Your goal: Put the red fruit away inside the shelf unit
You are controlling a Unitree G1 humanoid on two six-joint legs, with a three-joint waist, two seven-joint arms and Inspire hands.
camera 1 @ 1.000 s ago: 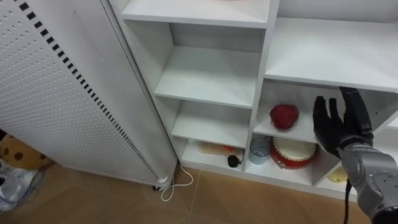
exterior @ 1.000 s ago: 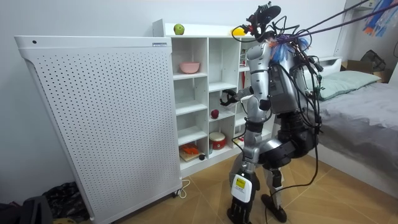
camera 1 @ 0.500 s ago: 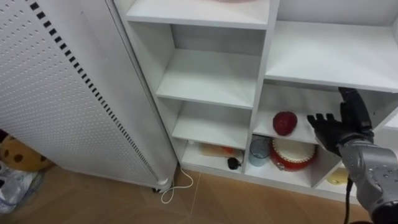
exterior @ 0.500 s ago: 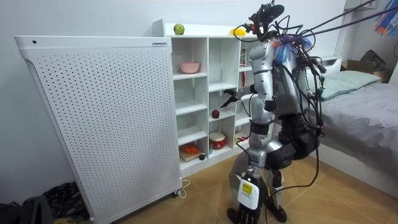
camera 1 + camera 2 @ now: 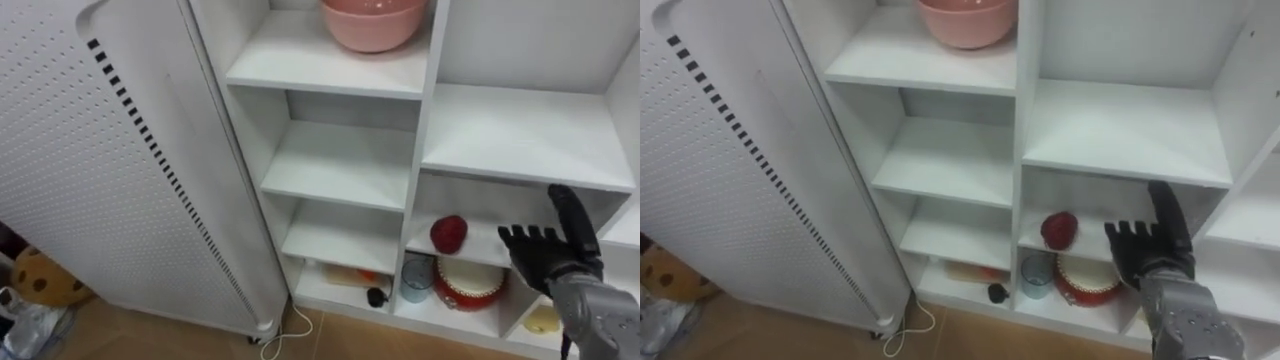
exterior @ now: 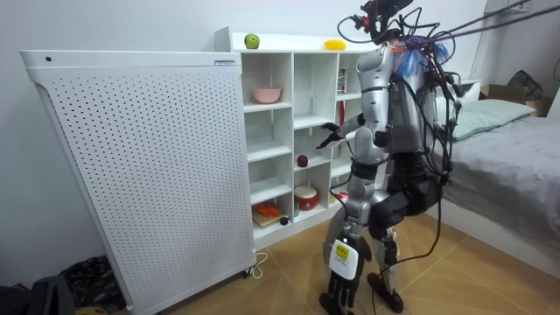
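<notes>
Red fruit on the closet shelf, right robot hand released beside it

**Left eye view.** The white wooden closet (image 5: 419,150) has open compartments. A round red fruit (image 5: 449,233) sits on a shelf in the right-hand column. At about four o'clock of the fruit, near it but not touching, is the dark right robot hand (image 5: 545,250). Its fingers are straight and spread, the thumb points towards twelve o'clock, and it holds nothing. Whether it reaches inside the compartment I cannot tell. In the compartment at six o'clock of the fruit stand a pale blue cup (image 5: 417,275) and, just beside it at three o'clock, a round red-and-white tin (image 5: 470,283). A pink bowl (image 5: 373,20) rests on the top visible shelf at twelve o'clock. A white perforated metal panel (image 5: 90,180) stands against the closet at nine o'clock.

**Right eye view.** The hand is likewise open and empty, at about four o'clock of the red fruit, with a gap between them.

**Room view.** The robot stands upright facing the closet, with a grey bed (image 6: 516,157) at its three o'clock. One arm is stretched towards the middle shelves, above the red fruit. On the closet's top lie a round green fruit (image 6: 252,41) and, well apart at three o'clock of it, a yellow fruit (image 6: 334,44).
</notes>
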